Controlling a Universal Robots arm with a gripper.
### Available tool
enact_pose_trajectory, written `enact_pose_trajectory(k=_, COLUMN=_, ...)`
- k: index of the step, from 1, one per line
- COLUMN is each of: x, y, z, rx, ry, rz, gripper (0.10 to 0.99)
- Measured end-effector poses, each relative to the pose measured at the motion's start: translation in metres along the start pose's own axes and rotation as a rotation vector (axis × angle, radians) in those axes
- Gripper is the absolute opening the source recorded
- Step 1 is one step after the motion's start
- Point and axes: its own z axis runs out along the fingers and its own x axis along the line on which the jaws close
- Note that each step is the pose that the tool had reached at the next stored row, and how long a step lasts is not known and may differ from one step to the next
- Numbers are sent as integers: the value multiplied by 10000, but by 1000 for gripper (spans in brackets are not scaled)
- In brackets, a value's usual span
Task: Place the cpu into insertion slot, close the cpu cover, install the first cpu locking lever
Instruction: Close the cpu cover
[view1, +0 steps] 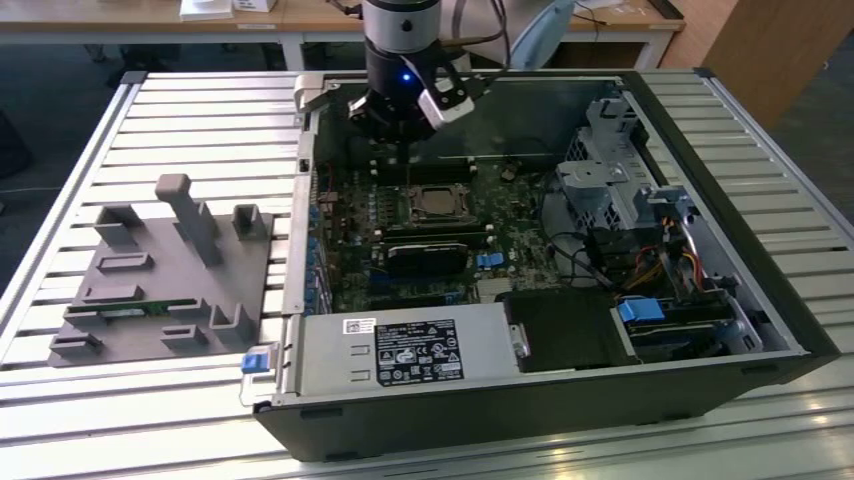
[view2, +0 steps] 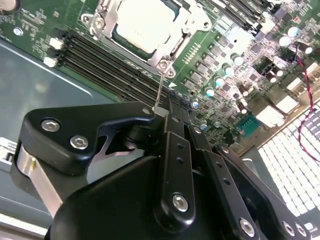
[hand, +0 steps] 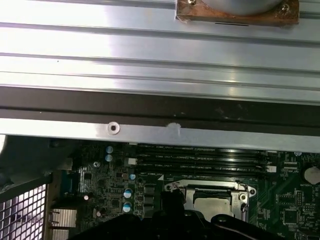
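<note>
With hand (view2: 160, 111) pinched tight on the thin lever (view2: 159, 87) at a corner of the cover (view2: 186, 31), likely to lock it down over the cpu (view2: 142, 25) lying inside.

A slatted metal table (view1: 147, 405) spans the frame. On it, an open black computer case (view1: 534, 415) fills the centre and right, and a grey moulded fixture (view1: 134, 300) sits at left.

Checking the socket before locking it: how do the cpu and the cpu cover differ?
The cpu is a solid pale square; the cpu cover is a silvery frame with a window. The cpu sits inside; the cpu cover lies around and over its edges. Both are square, metallic and flat.
</note>
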Motion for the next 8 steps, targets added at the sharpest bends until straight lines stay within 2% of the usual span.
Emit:
enact_pose_trajectory(k=5, x=-90, y=-3, z=4, rx=0, ry=0, rz=0, gripper=106)
enact_pose_trajectory(k=8, x=-179, y=-7, z=12, rx=0, ry=1, rz=1, gripper=106)
